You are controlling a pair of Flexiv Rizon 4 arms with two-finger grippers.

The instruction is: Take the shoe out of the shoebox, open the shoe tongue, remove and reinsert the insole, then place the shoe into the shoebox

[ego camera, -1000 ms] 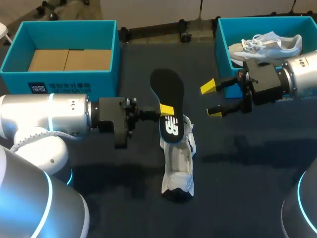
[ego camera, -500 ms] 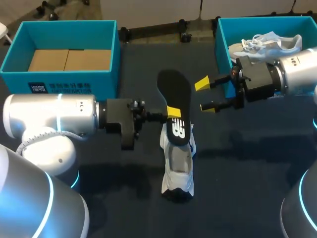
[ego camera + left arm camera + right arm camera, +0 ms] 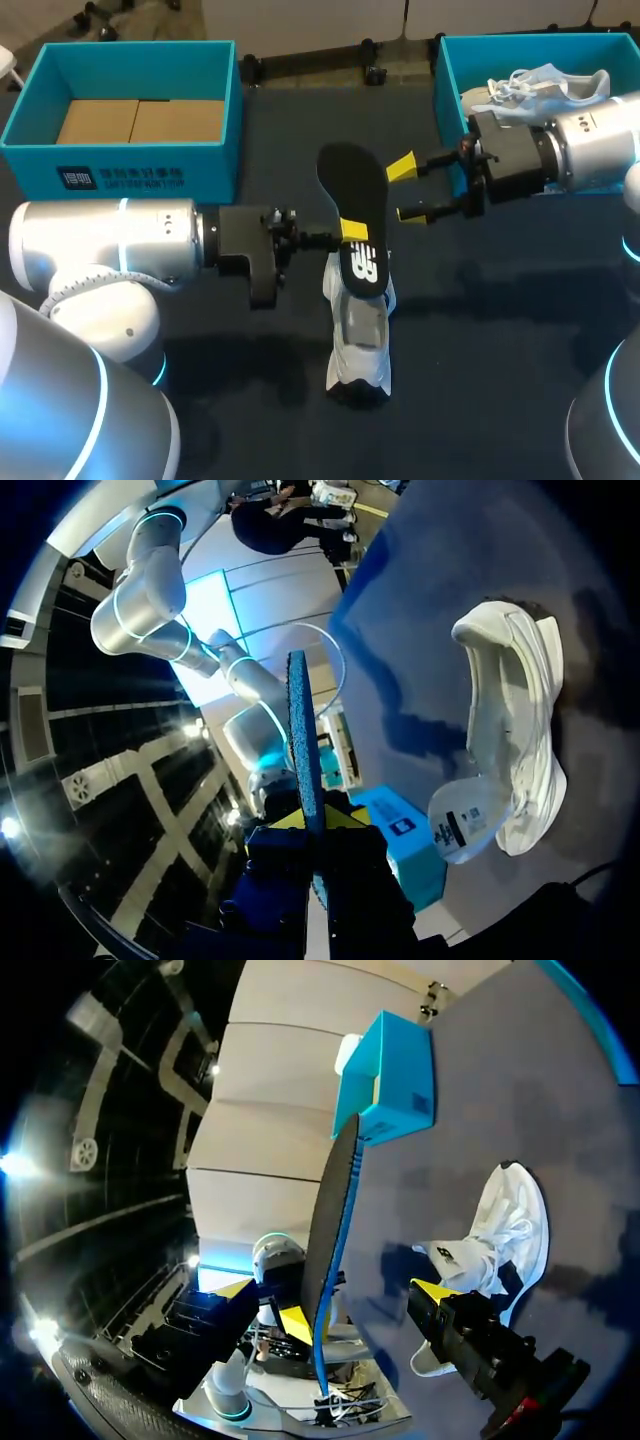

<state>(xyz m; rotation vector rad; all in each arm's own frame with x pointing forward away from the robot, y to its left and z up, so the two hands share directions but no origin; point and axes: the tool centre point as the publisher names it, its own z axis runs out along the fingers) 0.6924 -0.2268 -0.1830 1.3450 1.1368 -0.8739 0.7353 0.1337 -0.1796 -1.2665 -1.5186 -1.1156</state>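
While the left tool pinches the black insole toward its heel end and holds it raised roughly flat, the white shoe lies loose on the dark tabletop just below it, with neither tool gripping it. Whether the insole's lower end touches the shoe's opening cannot be told. The right tool hangs just beside the insole's toe half, its yellow-tipped fingers spread wide and holding nothing. Behind it stands a teal shoebox containing a second shoe. The main risk looks to be the insole itself. It is thin and bendy and held at one narrow pinch, so a nudge from the right tool closing off-centre could twist it or pull it free. If the insole is pushed down, it may buckle against the tongue or collar instead of sliding in. Because the shoe is unheld, that push could also shove it along the tabletop or tip it over. With both tools this close together, their fingers could knock against each other.
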